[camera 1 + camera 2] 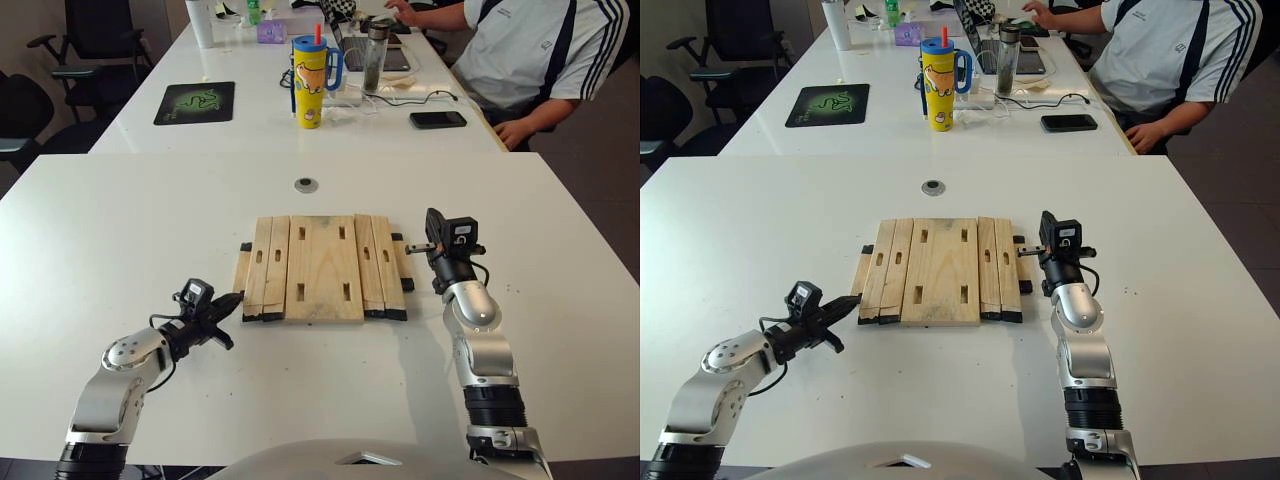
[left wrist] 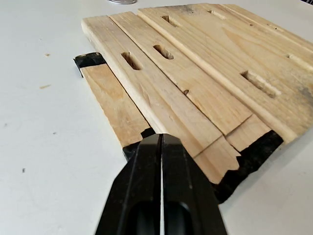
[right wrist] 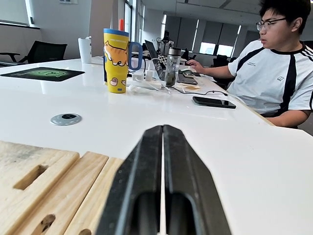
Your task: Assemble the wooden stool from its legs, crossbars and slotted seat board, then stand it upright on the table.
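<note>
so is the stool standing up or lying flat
Lying flat, unassembled: the wooden boards rest side by side on the table, slots facing up, nothing upright.

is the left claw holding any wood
No, the left claw is shut and empty, near a corner of the boards.

The white counter (image 1: pixel 120 220) carries a flat group of wood near its middle. The wide slotted seat board (image 1: pixel 322 265) lies flat. Narrower slotted planks (image 1: pixel 262 268) lie flat against the board's left side, and more planks (image 1: pixel 385 262) against its right side, all parallel to it. Black ends (image 1: pixel 398 313) stick out at the corners of the group. Beyond the seat board, a round metal grommet (image 1: pixel 305 184) sits in the counter surface. Farther beyond the seat board a second counter (image 1: pixel 250 125) carries a yellow cup (image 1: pixel 310 82), a dark mouse pad (image 1: pixel 195 102), a black phone (image 1: pixel 438 119) and a bottle (image 1: pixel 376 56).
</note>
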You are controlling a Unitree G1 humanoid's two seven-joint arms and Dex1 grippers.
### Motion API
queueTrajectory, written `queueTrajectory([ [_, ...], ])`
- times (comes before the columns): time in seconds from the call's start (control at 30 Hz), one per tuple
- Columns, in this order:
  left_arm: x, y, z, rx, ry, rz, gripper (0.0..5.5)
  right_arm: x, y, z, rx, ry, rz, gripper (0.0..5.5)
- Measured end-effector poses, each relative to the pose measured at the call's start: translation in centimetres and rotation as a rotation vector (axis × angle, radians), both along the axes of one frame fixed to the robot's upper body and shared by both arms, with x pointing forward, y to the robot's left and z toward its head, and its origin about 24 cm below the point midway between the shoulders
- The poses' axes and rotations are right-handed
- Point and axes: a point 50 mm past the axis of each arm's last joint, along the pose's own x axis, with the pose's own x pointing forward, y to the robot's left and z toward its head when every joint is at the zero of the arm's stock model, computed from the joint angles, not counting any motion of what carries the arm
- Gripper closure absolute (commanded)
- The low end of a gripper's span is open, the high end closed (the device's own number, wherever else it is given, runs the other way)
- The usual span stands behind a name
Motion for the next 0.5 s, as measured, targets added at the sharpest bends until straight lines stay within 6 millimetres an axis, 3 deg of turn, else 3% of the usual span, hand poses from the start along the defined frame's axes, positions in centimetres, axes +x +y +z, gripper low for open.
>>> queueTrajectory([
  [0.3,1.0,0.9,-0.7,0.094,-0.033,0.092,5.50,0.0,-0.2,0.1,-0.010,-0.001,0.002,5.48],
  [0.5,2.3,1.9,0.3,0.112,-0.142,0.204,5.50,0.1,-0.1,0.1,-0.010,-0.001,0.004,5.48],
])
